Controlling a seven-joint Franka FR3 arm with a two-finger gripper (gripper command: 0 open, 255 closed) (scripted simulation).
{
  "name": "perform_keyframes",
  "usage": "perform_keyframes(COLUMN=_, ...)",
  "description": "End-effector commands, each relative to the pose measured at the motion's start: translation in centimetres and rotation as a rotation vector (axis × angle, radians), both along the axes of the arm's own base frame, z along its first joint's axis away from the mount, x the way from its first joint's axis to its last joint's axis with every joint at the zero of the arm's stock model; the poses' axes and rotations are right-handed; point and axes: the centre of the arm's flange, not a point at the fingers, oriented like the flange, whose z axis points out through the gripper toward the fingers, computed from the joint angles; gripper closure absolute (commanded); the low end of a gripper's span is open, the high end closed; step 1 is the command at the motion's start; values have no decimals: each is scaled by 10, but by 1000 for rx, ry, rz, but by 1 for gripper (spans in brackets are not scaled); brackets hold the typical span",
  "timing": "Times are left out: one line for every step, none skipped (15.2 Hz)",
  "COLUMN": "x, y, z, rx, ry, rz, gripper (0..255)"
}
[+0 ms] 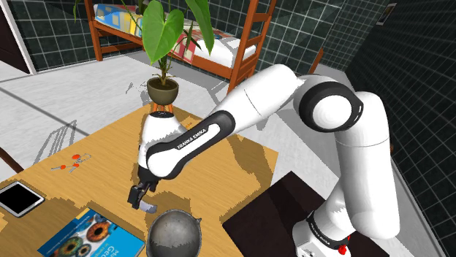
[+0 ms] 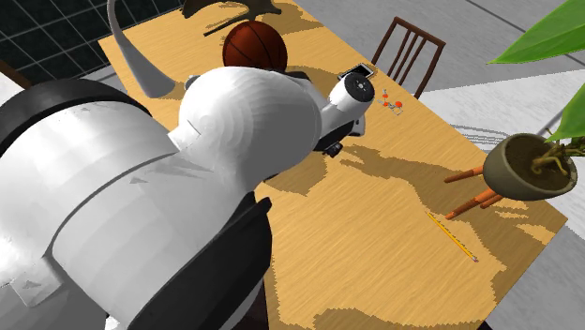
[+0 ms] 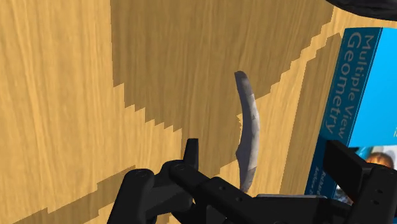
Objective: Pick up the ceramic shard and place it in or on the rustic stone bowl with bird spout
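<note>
Released hand (image 1: pixel 139 196) poised over a curved grey shard (image 3: pixel 249 137) on a wooden bench (image 1: pixel 241 157).

The shard is a thin, arched sliver with a mottled, chalky grey face. It lies on the bench between the two black fingers, which stand apart and touch neither side of it. Just beside it sits the bowl (image 1: pixel 174 234), round, dark grey and rough-speckled, at the shoulder view's lower edge. The bench top is pale, streaky wood crossed by jagged-edged shadows. A glossy blue book (image 3: pixel 356 95) titled "Multiple View Geometry" lies close by the shard, with a dark tablet (image 1: pixel 18 197) further off. Behind stand a broad-leaved potted plant (image 1: pixel 162 89), a wooden bunk bed (image 1: pixel 241 44), dark tiled walls and a pale floor.
</note>
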Motion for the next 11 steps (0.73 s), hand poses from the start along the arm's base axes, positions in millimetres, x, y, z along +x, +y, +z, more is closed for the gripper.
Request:
perform_keyframes(x=-1, y=3, z=-11, rx=1, ry=0, rz=2, gripper=0)
perform_keyframes(x=-2, y=4, z=-16, rx=1, ry=0, rz=2, gripper=0)
perform_keyframes(x=-2, y=6, z=-21, rx=1, ry=0, rz=2, gripper=0)
perform_keyframes(x=-3, y=7, z=-26, rx=1, ry=0, rz=2, gripper=0)
perform_keyframes(x=-4, y=9, z=-34, rx=1, ry=0, rz=2, gripper=0)
perform_keyframes(x=-4, y=9, z=-34, rx=1, ry=0, rz=2, gripper=0)
perform_keyframes(x=-4, y=9, z=-34, rx=1, ry=0, rz=2, gripper=0)
perform_keyframes(x=-4, y=9, z=-34, rx=1, ry=0, rz=2, gripper=0)
perform_keyframes(x=-4, y=9, z=-34, rx=1, ry=0, rz=2, gripper=0)
perform_keyframes(x=-4, y=9, z=-34, rx=1, ry=0, rz=2, gripper=0)
perform_keyframes(x=-4, y=9, z=-34, rx=1, ry=0, rz=2, gripper=0)
